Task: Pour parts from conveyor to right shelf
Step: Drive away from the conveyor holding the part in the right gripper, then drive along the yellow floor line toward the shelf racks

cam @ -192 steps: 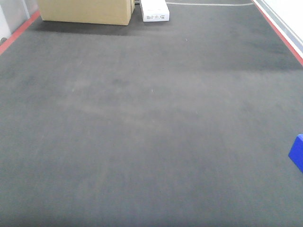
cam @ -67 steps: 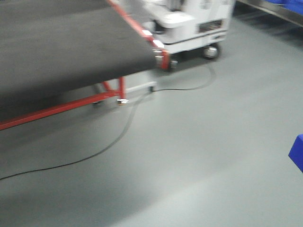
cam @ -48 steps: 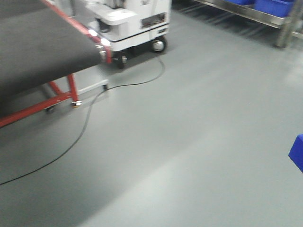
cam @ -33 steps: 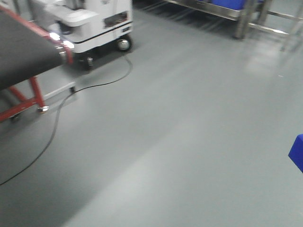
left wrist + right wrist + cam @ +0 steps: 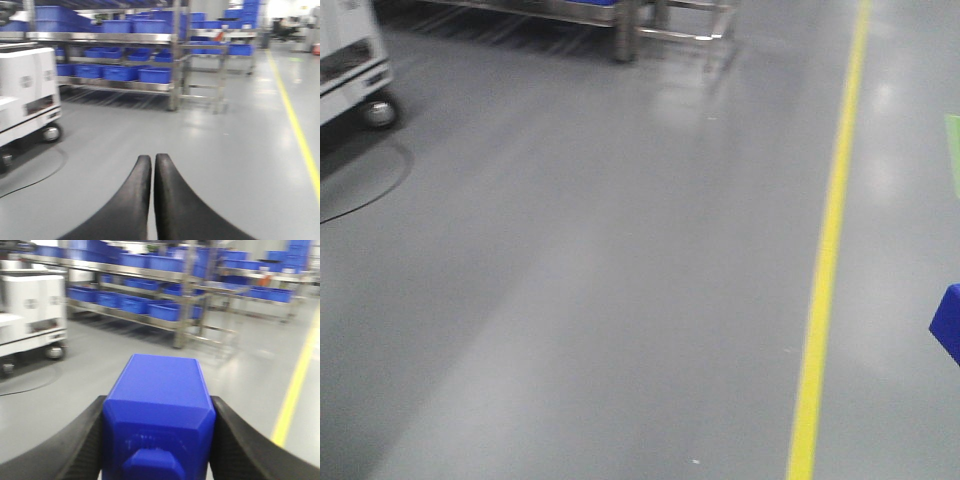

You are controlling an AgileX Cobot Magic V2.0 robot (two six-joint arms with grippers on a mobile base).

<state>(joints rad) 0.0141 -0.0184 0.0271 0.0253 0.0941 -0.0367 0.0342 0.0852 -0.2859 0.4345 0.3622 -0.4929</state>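
- Floor (image 5: 570, 300): smooth grey, with a soft sheen. It fills the front view; 0.5 s ago the conveyor's dark belt and red frame stood at the left of that view, and I no longer see them there.
- Right shelf (image 5: 125, 36): a stainless-steel rack in several tiers on upright posts. It is well ahead of both wrists, and less of it shows in the front view than 0.5 s ago.
- White wheeled unit (image 5: 25, 95): boxy, with hard panels, and 2 castors show. It has slid to the left edge of the front view.
- Bins (image 5: 155, 75): glossy blue plastic, rectangular, in rows on the rack's tiers.
- Yellow line (image 5: 825, 260): a flat painted stripe along the floor, new to the front view.
- Cable (image 5: 370, 195): thin and black, curving on the floor by the unit.
- Right gripper (image 5: 159, 432): 2 curved black fingers clamped on either side of the part.
- Left gripper (image 5: 152, 159): its black fingers are pressed together with nothing between them.
- Part (image 5: 157, 405): a bright blue plastic block with bevelled edges and a round knob facing the camera. It is held above the floor, and its corner keeps the same spot at the right edge of the front view.
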